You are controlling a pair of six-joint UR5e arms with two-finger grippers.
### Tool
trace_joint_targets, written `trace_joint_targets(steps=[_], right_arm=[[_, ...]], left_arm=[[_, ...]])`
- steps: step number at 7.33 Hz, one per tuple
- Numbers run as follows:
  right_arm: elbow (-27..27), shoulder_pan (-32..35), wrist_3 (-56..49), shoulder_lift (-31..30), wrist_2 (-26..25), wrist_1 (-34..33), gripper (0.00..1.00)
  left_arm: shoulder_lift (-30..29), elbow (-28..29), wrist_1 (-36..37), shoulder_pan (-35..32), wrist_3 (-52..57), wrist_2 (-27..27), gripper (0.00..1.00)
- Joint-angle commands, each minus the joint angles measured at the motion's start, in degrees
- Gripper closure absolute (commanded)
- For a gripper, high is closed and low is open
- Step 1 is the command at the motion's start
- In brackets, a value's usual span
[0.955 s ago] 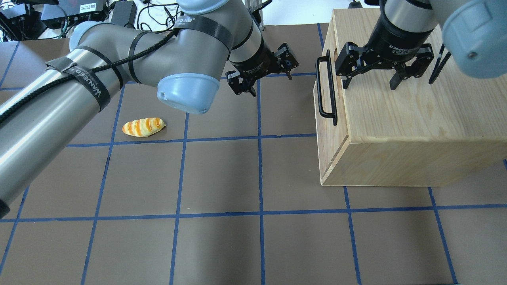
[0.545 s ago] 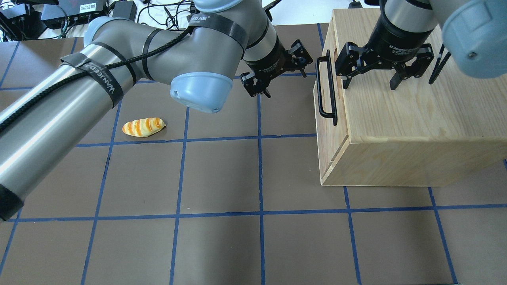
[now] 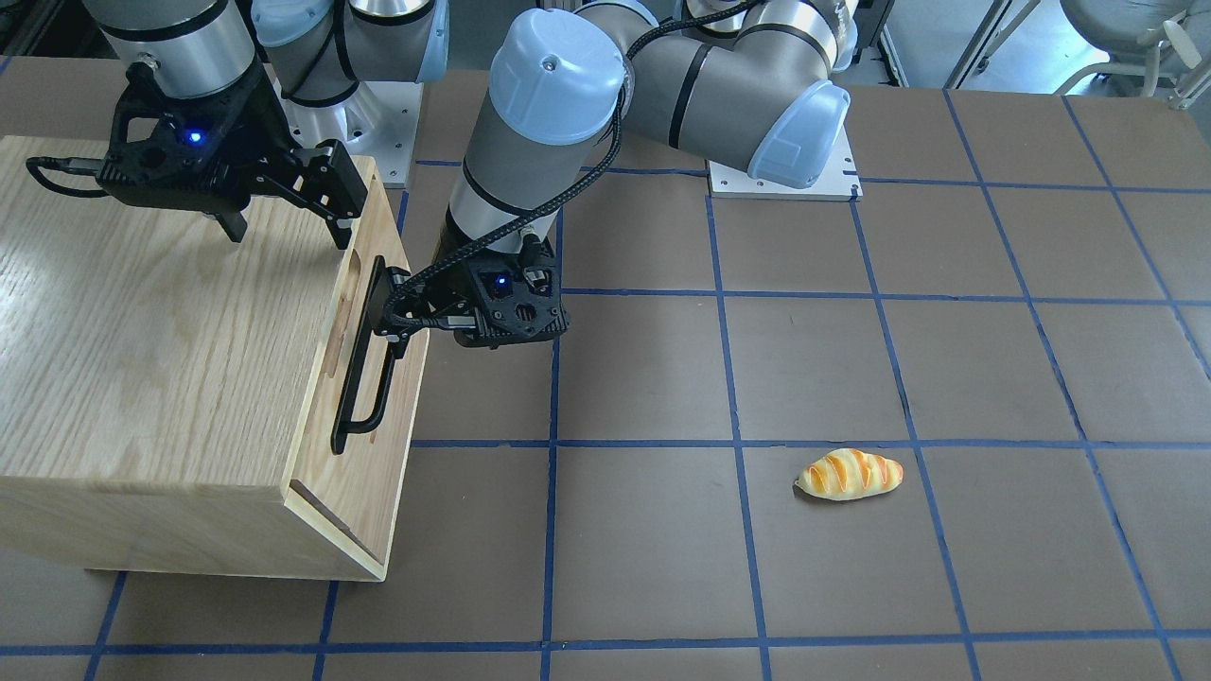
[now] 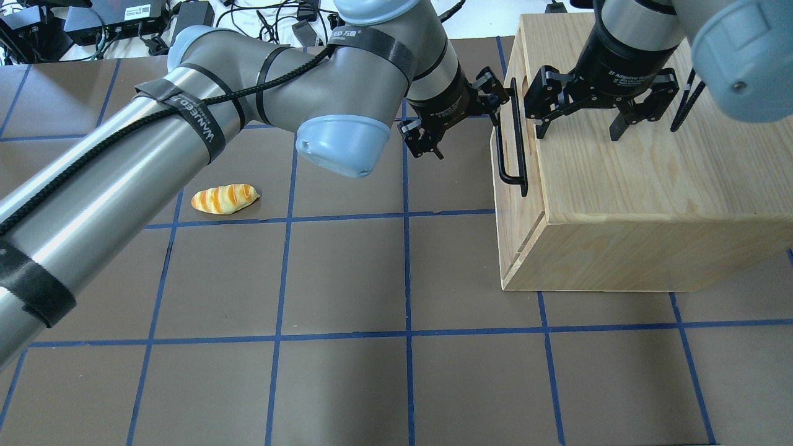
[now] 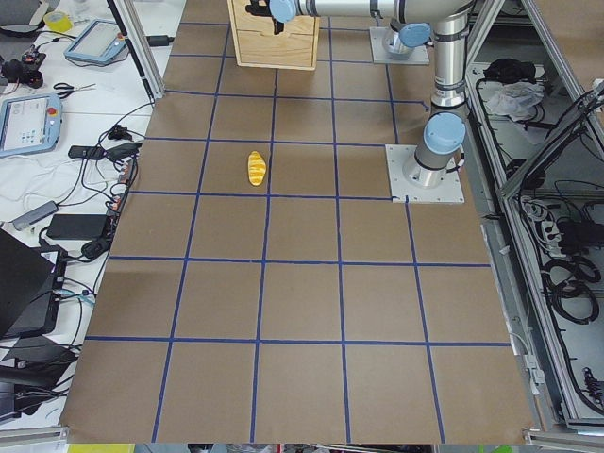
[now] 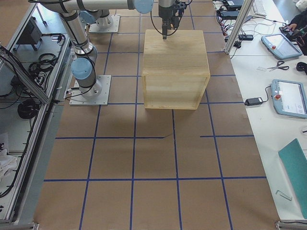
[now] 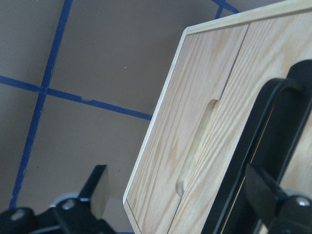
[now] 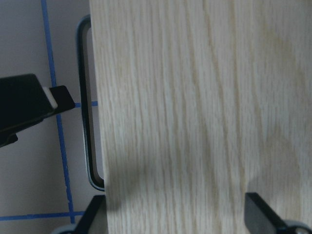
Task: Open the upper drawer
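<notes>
A brown counter (image 4: 347, 272), marked into squares by blue tape, is shown in a lab edged with metal framing (image 6: 239, 21). Cables (image 4: 248, 18) and control tablets (image 5: 28, 123) are spread over the side desks. A wooden cabinet (image 4: 650, 186) is set on the robot's right side. Its upper drawer (image 4: 512, 145) is shut, with the front turned toward the counter's middle. The left hand (image 3: 393, 305) is held open at the drawer's black handle (image 4: 499, 142), one of its spread fingers just at the bar. The right hand (image 4: 579, 133) is spread open over the cabinet top. A bread roll (image 4: 224, 199) is seen well apart. "2F Adaptive" is printed on the right wrist, and "WANJEED" on a left-arm strap (image 4: 204, 127).
</notes>
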Motion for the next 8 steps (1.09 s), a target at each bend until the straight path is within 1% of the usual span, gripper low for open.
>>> trace_joint_targets(steps=[1,2,8], right_arm=[[0.00,0.00,0.00,0.00,-0.06,0.00,0.00],[0.00,0.00,0.00,0.00,0.03,0.00,0.00],[0.00,0.00,0.00,0.00,0.03,0.00,0.00]], left_arm=[[-0.19,0.20,0.10,-0.64,-0.87,-0.03,0.00],[-0.19,0.20,0.28,-1.26,-2.43,0.05,0.00],[-1.24,0.20,1.34,-1.88,-2.62,0.06,0.00]])
